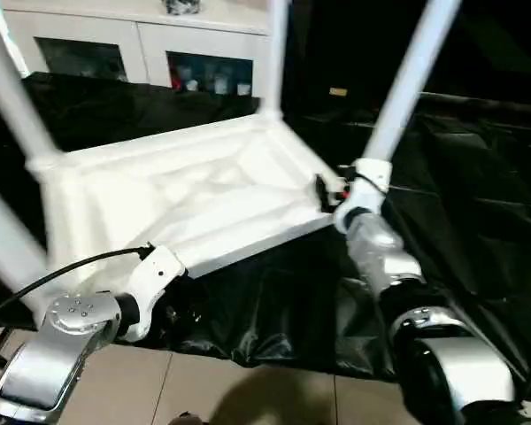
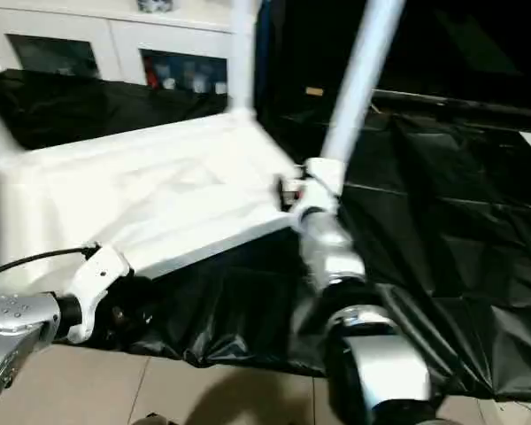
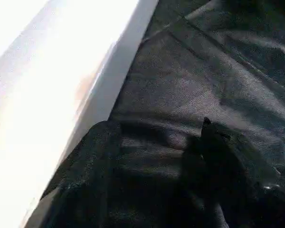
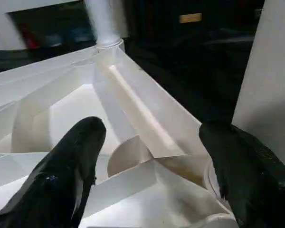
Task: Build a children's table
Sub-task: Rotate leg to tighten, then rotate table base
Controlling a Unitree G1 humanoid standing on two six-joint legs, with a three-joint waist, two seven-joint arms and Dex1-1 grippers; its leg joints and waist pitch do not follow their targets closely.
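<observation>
The right arm (image 1: 385, 257) reached forward and up from the near right, its silver forearm slanting toward the near right corner of the table top (image 1: 195, 199); the right gripper (image 4: 152, 156) hung at that corner with its two black fingers (image 4: 71, 166) spread wide, one over the ribbed underside, the other beside the base of the near right leg (image 1: 411, 80); nothing lay between them, and no contact with the leg could be made out. The left arm (image 1: 57, 350) came in low from the near left, bent at the wrist, a black cable (image 1: 62, 270) looping over it; the left gripper (image 3: 180, 190) sat just under the near edge of the top, above the black sheet (image 1: 460, 204); one dark finger (image 3: 213, 152) showed against the sheet, the jaws apart and clasping nothing.

The table lay upside down on the sheet, ribs and corner sockets facing up; the far right leg (image 1: 274, 53) stood upright in its socket, and a far left leg (image 1: 9, 88) rose at the left; a fourth leg (image 1: 4, 248) slanted up at the near left edge.

Behind stood a white cabinet (image 1: 133, 44) with glass doors, small items dimly seen on its shelf, too blurred to name; the sheet, creased, spread far to the right and hung over the near edge above a tiled floor (image 1: 203, 394).
</observation>
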